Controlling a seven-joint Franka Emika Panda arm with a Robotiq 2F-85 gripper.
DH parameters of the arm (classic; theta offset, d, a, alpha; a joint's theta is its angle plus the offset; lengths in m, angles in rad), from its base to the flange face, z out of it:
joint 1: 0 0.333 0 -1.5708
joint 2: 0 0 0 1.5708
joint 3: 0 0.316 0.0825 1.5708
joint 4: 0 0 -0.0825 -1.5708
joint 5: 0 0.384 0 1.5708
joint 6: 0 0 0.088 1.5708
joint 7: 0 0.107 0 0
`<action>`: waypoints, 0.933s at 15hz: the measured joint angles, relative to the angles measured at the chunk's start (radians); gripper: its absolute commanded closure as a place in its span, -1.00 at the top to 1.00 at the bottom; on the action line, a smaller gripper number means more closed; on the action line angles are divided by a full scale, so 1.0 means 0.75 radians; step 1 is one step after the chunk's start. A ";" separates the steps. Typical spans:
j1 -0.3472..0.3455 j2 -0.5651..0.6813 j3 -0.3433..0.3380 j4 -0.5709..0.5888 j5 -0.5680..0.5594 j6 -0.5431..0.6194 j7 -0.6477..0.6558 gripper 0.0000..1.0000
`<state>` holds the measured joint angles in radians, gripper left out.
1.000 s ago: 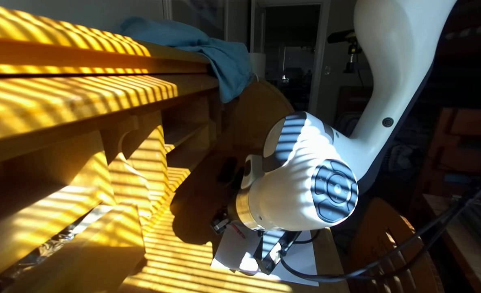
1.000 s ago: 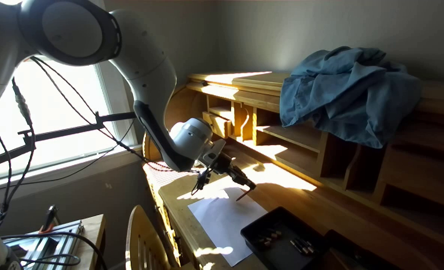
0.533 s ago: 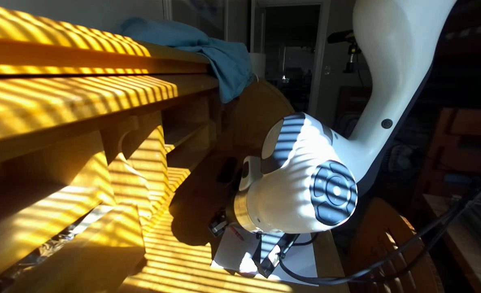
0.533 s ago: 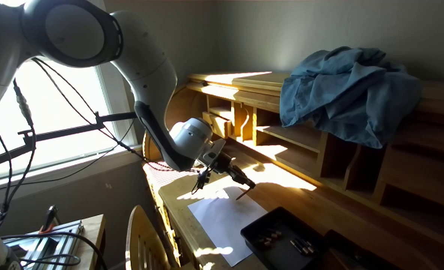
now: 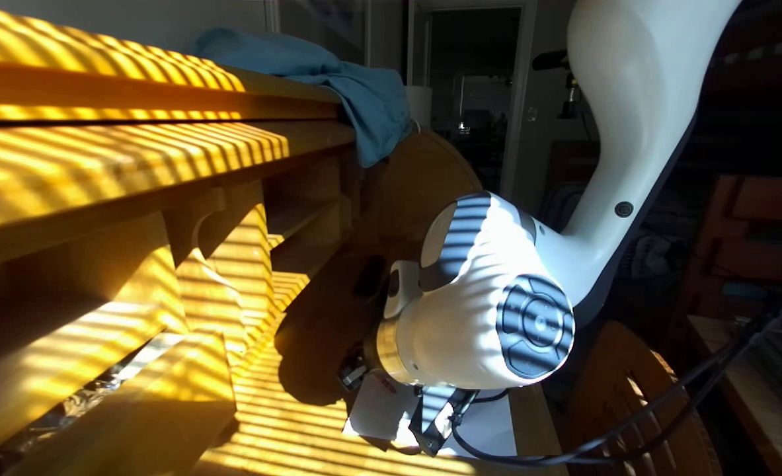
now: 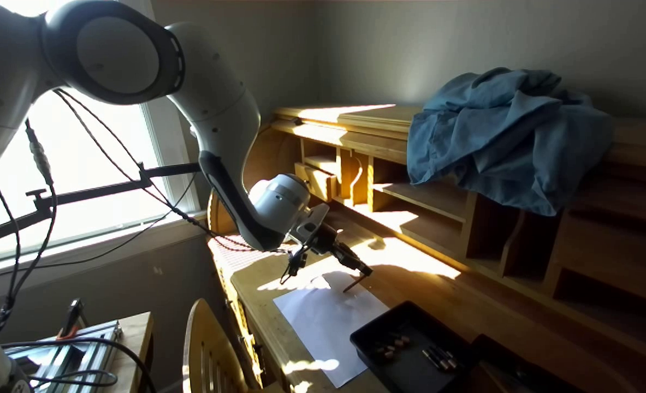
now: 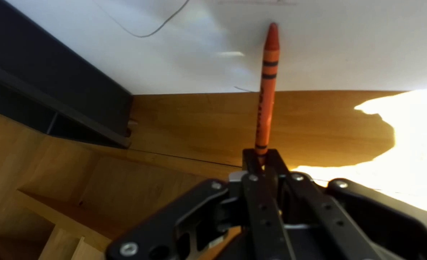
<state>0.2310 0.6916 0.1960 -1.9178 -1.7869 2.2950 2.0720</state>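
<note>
The pincer [image 7: 262,158] is closed down to the width of an orange crayon [image 7: 267,101], its two tips pressed together around the crayon's blunt end so that nearly the whole length stands free. From those tips, in the wrist view, the crayon runs toward the upper edge, its long axis leaning only slightly to one side, and it crosses the near edge of the white paper [image 7: 184,68] so that its point lies over the sheet. In an exterior view it slants down and back from the tips at a clear angle to the fingers, tilted rather than upright. The relation that matters is the height of that point above the paper: whether they touch or a thin gap remains, I cannot tell. Near the point, faint reddish strokes [image 7: 258,3] show on the sheet, with a thin curved line [image 7: 140,37] farther off. The paper lies on the table [image 6: 454,311], just beside a black tray [image 6: 407,372].
</note>
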 measured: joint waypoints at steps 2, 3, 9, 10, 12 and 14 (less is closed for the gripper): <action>0.003 0.005 0.000 0.000 0.000 -0.023 -0.021 -0.95; 0.005 0.007 0.000 0.000 0.000 -0.036 -0.032 -0.95; 0.010 0.021 0.000 0.000 0.001 -0.084 -0.071 -0.95; 0.010 0.024 0.000 0.000 0.001 -0.090 -0.074 -0.95; 0.010 0.030 0.000 0.000 0.001 -0.101 -0.078 -0.95; 0.010 0.036 0.000 0.000 0.001 -0.110 -0.079 -0.95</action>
<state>0.2385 0.7185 0.1962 -1.9177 -1.7864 2.2124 2.0125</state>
